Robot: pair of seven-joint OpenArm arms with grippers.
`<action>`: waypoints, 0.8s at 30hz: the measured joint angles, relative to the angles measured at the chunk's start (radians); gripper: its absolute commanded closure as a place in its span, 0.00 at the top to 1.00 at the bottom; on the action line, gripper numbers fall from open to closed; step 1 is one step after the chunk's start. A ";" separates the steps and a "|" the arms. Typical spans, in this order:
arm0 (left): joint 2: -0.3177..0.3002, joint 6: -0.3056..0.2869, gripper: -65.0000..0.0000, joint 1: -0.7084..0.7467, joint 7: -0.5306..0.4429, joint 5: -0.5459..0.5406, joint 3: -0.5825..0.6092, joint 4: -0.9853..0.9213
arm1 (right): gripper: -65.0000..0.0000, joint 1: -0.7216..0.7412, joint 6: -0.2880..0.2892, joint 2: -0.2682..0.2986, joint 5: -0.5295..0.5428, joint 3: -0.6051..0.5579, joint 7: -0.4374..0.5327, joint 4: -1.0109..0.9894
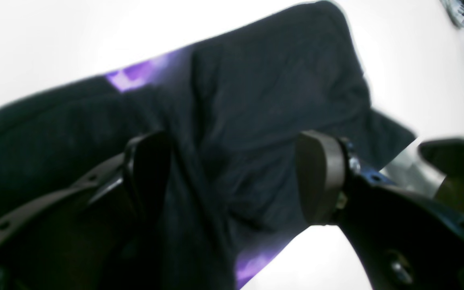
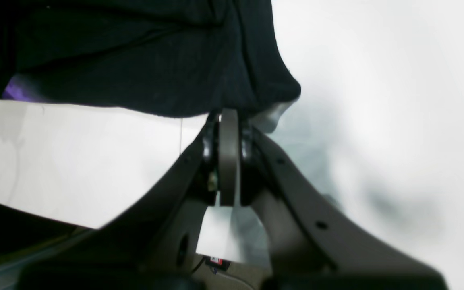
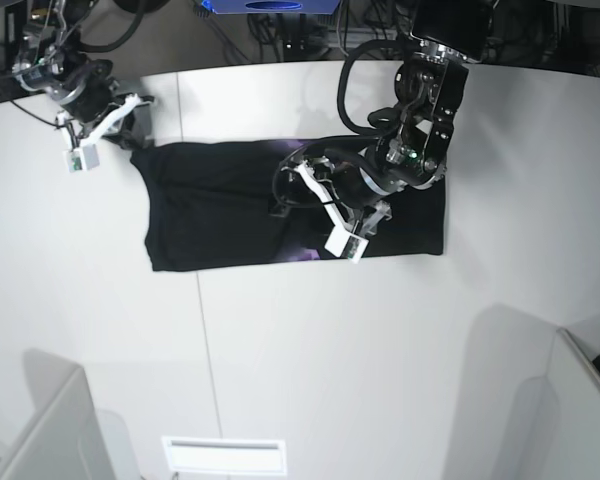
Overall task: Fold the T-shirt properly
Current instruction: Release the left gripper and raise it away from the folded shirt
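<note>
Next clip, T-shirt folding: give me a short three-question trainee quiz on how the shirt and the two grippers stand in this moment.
1. True or false: the left gripper has its jaws spread wide above the T-shirt.
2. Multiple choice: the right gripper is
A. wide open over bare table
B. shut, at the edge of the black cloth
C. out of every view
3. Fill in: in the base view the T-shirt lies flat on the white ____.

Key:
1. True. Both pads stand far apart with cloth showing between them.
2. B. The jaws are pressed together where the shirt's edge meets them; whether cloth is pinched is unclear.
3. table
</note>
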 measured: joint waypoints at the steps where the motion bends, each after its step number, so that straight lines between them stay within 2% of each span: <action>1: 0.003 0.000 0.71 0.002 0.000 0.000 -0.018 0.020 | 0.00 0.000 0.000 0.000 0.001 0.000 0.000 0.000; 4: -0.007 0.001 0.71 0.024 -0.008 0.000 -0.099 0.113 | 0.00 0.000 0.000 0.001 -0.001 0.000 0.000 0.000; 5: -0.010 0.000 0.67 0.042 -0.007 0.000 -0.138 0.146 | 0.00 0.001 0.000 0.000 0.000 0.000 0.000 0.000; 6: -0.014 0.000 0.59 0.064 -0.010 -0.001 -0.184 0.174 | 0.00 0.003 0.000 0.000 0.000 0.000 0.000 0.001; 8: -0.030 -0.008 0.38 0.119 -0.009 -0.010 -0.285 0.213 | 0.00 0.017 0.000 -0.002 -0.005 0.002 -0.013 0.023; 10: -0.043 -0.001 0.06 0.162 -0.003 0.004 -0.394 0.217 | 0.00 0.042 -0.002 0.001 0.002 0.005 -0.044 0.056; 11: -0.058 -0.002 0.00 0.178 0.000 0.005 -0.444 0.211 | 0.00 0.067 -0.002 0.000 0.001 0.007 -0.084 0.071; 15: -0.123 -0.005 0.00 0.229 -0.008 0.002 -0.613 0.183 | 0.00 0.205 -0.001 -0.006 0.007 0.018 -0.282 0.079; 17: -0.151 -0.008 0.00 0.261 -0.004 0.001 -0.679 0.177 | 0.00 0.297 -0.003 -0.055 0.023 0.076 -0.396 0.072; 18: -0.158 -0.010 0.00 0.276 -0.012 0.002 -0.713 0.176 | 0.12 0.336 -0.003 -0.078 0.064 0.114 -0.452 0.058; 19: -0.163 -0.031 0.00 0.288 -0.010 0.002 -0.743 0.173 | 0.31 0.381 0.001 -0.100 0.098 0.151 -0.530 0.034; 21: -0.160 -0.076 0.00 0.308 -0.007 0.001 -0.805 0.169 | 0.63 0.458 0.000 -0.122 0.113 0.213 -0.629 -0.032; 22: -0.157 -0.089 0.00 0.318 -0.005 0.002 -0.834 0.165 | 0.73 0.487 0.000 -0.126 0.122 0.241 -0.658 -0.064; 24: -0.155 -0.143 0.00 0.319 -0.009 0.001 -0.887 0.135 | 0.78 0.519 0.000 -0.125 0.138 0.282 -0.662 -0.121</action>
